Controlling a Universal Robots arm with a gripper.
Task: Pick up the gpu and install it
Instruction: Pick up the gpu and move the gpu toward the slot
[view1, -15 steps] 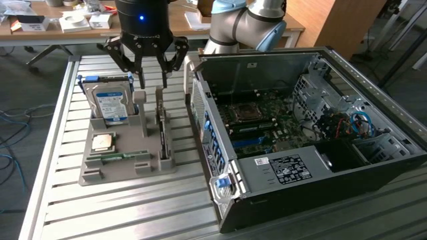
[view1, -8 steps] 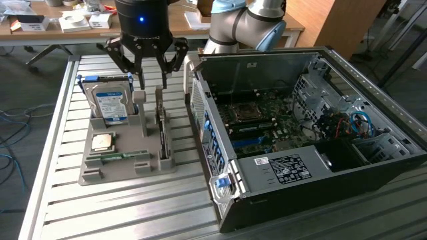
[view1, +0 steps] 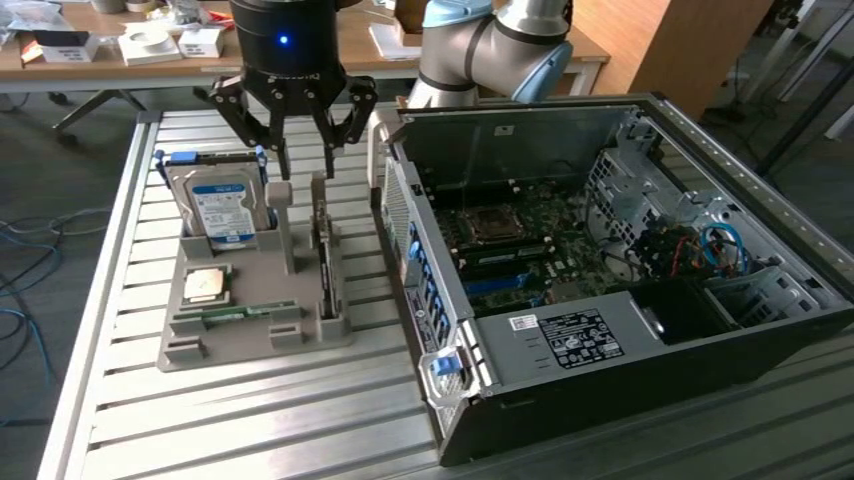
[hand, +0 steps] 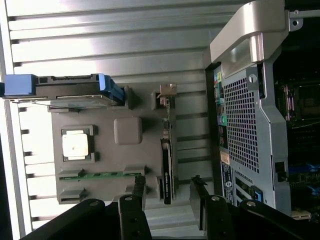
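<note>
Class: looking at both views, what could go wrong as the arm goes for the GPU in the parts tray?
1. The gpu stands on its thin edge in the tray; the open gripper above it, if off-centre, could land a finger on the card's top edge.
2. The upright post and hard drive stand close beside it; a finger may snag them.
3. The computer case wall is near; a lifted card could clip it.

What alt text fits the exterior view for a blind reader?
An open black tool hangs above the thin dark gpu card standing on edge in a grey holder tray. Beside it, on the exterior view's right, lies an open black computer case.
</note>
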